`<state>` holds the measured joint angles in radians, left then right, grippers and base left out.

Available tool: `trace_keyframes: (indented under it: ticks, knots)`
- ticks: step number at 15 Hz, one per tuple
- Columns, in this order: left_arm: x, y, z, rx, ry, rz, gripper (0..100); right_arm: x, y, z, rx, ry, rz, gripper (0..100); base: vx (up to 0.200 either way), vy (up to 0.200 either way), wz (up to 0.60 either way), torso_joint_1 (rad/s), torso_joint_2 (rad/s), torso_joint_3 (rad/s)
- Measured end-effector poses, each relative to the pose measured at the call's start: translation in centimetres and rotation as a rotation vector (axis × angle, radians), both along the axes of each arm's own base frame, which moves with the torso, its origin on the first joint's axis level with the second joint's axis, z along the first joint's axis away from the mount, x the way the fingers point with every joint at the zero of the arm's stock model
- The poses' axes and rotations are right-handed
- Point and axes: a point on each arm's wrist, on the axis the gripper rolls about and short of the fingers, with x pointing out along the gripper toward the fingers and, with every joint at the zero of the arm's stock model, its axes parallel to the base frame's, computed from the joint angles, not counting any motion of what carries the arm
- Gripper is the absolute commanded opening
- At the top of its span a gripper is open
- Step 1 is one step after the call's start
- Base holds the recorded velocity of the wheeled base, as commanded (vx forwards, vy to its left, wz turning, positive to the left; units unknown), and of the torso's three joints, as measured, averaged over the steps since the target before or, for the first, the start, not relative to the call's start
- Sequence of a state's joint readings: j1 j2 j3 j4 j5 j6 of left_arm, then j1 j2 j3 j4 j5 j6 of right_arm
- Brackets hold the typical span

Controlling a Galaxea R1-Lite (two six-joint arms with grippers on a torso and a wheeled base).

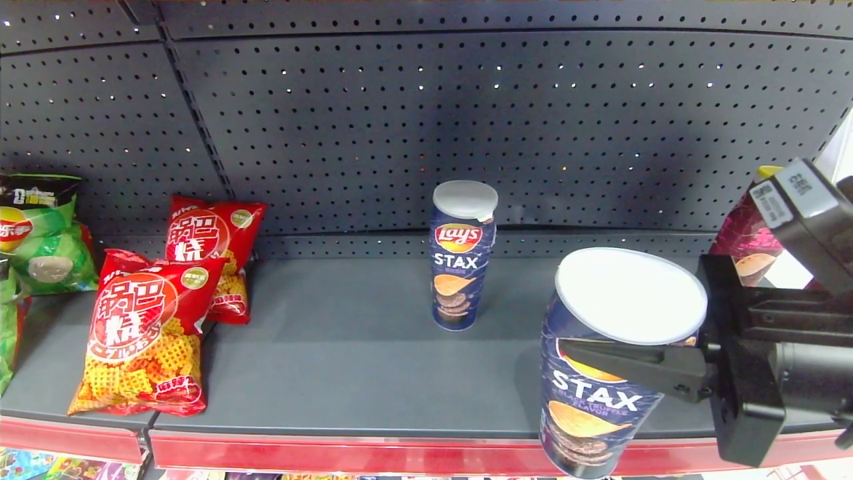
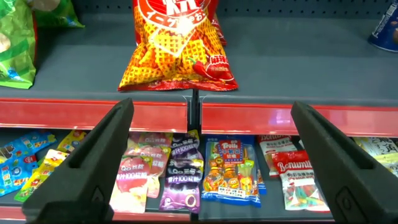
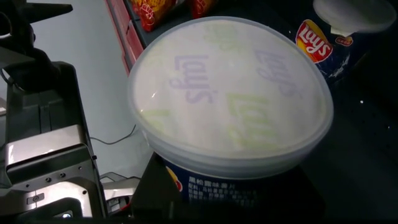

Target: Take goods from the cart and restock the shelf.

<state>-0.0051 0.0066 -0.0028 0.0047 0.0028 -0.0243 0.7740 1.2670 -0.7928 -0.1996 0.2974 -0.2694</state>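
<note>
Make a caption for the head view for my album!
Right jaws grip a chip can at the shelf front; a second can stands behind.

Well to the left of my right claw [image 1: 623, 363], one red snack bag [image 1: 143, 340] leans against a second red bag [image 1: 213, 247] behind it. Some green bags [image 1: 43, 233] sit farther left again. A pink packet [image 1: 746, 243] stands to the right of that claw and farther back, while rows of sweet packets [image 2: 230, 174] lie ahead of and lower than my left claw [image 2: 211, 109].
</note>
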Motion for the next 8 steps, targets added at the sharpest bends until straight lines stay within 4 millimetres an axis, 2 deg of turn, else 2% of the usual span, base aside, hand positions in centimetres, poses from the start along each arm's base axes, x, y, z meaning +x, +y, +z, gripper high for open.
trace_keyframes:
  ticks: [6, 8]
  knots:
    - [0.00, 0.00, 0.00, 0.000, 0.000, 0.000, 100, 0.01, -0.02, -0.04, -0.001, 0.002, -0.001, 0, 0.000, 0.000, 0.00, 0.000, 0.00, 0.000]
    - [0.00, 0.00, 0.00, 0.000, 0.000, 0.000, 100, 0.00, -0.04, -0.18, -0.004, 0.005, -0.002, 0, 0.200, 0.000, 0.00, 0.000, 0.00, 0.010]
